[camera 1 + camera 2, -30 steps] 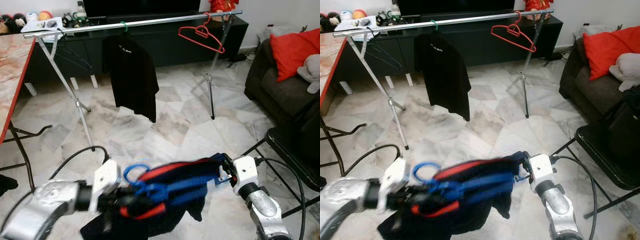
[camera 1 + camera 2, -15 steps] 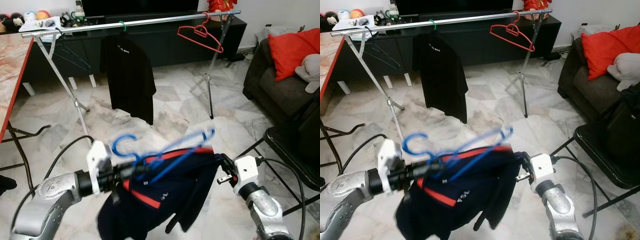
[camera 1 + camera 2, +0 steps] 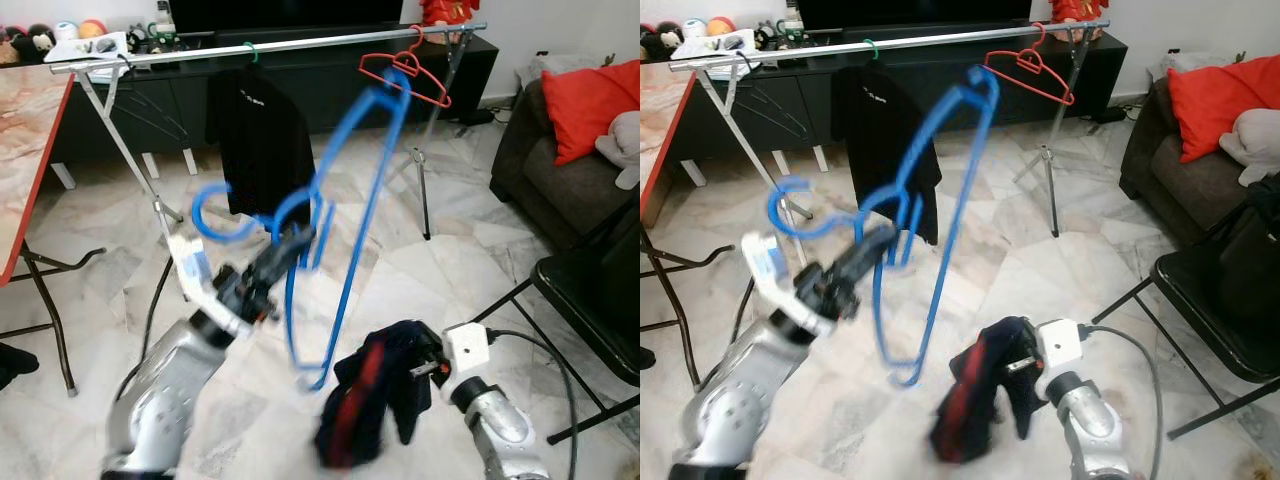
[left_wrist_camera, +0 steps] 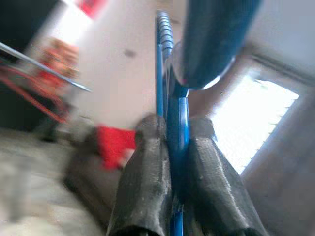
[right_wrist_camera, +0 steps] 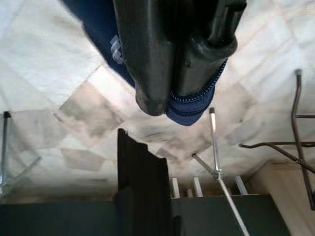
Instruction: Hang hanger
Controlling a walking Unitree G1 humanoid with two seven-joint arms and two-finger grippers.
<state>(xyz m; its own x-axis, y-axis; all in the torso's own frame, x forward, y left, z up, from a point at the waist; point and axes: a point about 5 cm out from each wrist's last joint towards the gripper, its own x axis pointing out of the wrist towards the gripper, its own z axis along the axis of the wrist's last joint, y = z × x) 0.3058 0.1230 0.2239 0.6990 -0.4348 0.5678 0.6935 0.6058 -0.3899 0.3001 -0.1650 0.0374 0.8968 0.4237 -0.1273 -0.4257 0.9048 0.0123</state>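
The left gripper (image 3: 285,250) is raised in front of the robot, its 2 black fingers (image 4: 147,182) pinched tight on the neck of the blue hanger (image 3: 340,215). The hanger is held in the air, tilted: its hook (image 3: 215,215) curls out toward the robot's left, and its long axis runs steeply from a top corner near the silver rail (image 3: 300,42) down to a low corner over the marble floor (image 3: 350,270). It is blurred and not on the rail.

The right gripper (image 3: 425,365) sits low, its fingers (image 5: 162,54) pressed together on the edge of a navy and red garment (image 3: 365,405), which hangs bunched toward the floor, apart from the hanger.

On the rail hang a black shirt (image 3: 260,150) and a red hanger (image 3: 405,72), with bare rail between them. A table (image 3: 25,150) borders the robot's left, a dark sofa (image 3: 560,180) and a black chair (image 3: 590,310) its right; open floor lies ahead to the rack
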